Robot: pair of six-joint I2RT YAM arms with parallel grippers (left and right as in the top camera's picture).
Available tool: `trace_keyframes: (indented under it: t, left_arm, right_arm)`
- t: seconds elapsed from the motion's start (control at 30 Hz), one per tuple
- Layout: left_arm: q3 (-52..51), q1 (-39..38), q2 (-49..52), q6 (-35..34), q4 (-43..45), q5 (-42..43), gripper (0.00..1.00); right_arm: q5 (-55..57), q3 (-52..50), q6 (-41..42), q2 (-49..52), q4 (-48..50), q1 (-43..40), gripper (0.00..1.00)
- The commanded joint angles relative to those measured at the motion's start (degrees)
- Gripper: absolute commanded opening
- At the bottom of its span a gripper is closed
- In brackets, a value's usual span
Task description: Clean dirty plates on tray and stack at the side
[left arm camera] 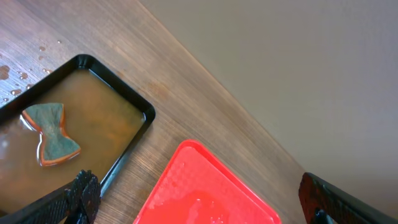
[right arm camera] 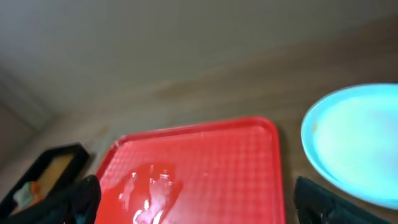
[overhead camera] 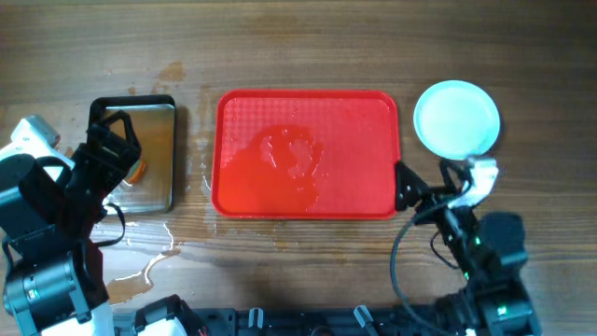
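Overhead view: the tray (overhead camera: 354,121) is lying mid-table and carrying no plates; only a wet film (overhead camera: 289,159) is showing on it.
Plates: the plates (overhead camera: 456,119) are sitting on the table (overhead camera: 308,47), off the tray and just beside its far right corner. They are looking clean. The count in the pile is not showing from above.
Right tool: the right gripper (right arm camera: 199,198) is hovering at the tray's right edge, with its fingers spreading wide and carrying nothing.
Left tool: the left gripper (left arm camera: 198,193) is hanging over the pan (left arm camera: 124,92), with its fingers spreading wide and carrying nothing.
Pan: it is holding brown water, and a bow-shaped sponge (left arm camera: 51,134) is lying in it.
Key relation: the plates are lying just beyond the right gripper, on its far side and slightly outward. They are sitting well apart from the left gripper, with the whole tray lying between.
Long axis: the tray is running left to right across the table. The plates are round, so no axis is mattering for them.
Nearer arm: the right arm is sitting near the plates.
Judgement: the task is looking about done, with nothing dirty showing on the tray. Any last move is likely falling to the right arm.
Spill: a puddle (overhead camera: 140,271) is spreading on the table near the left arm's base.
Writing: no brand, label or text is reading anywhere.
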Motion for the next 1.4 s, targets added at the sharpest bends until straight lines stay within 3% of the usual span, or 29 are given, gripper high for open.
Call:
trace_keyframes:
  t: [0.0, 0.17, 0.3, 0.47, 0.6, 1.37]
  left_arm:
    - [-0.1, -0.2, 0.0, 0.3, 0.2, 0.7, 1.0]
    - [-0.1, -0.2, 0.0, 0.3, 0.2, 0.7, 1.0]
    - [-0.1, -0.2, 0.0, 0.3, 0.2, 0.7, 1.0]
    - [-0.1, -0.2, 0.0, 0.3, 0.2, 0.7, 1.0]
    - [-0.1, -0.2, 0.0, 0.3, 0.2, 0.7, 1.0]
    - [-0.1, -0.2, 0.0, 0.3, 0.2, 0.7, 1.0]
  right_arm:
    - [-8.0, -8.3, 0.0, -11.2, 4.3, -6.3, 1.0]
    - [-10.3, -15.3, 0.0, -19.7, 10.6, -12.3, 1.0]
    - [-6.8, -17.8, -0.3, -20.5, 13.7, -14.4, 1.0]
    - [-4.8, -17.8, -18.6, -20.5, 10.6, -14.4, 1.0]
    - [-4.1, -17.8, -25.9, -20.5, 10.6, -14.4, 1.0]
    - [-4.1, -17.8, -25.7, -20.4, 10.6, -14.4, 1.0]
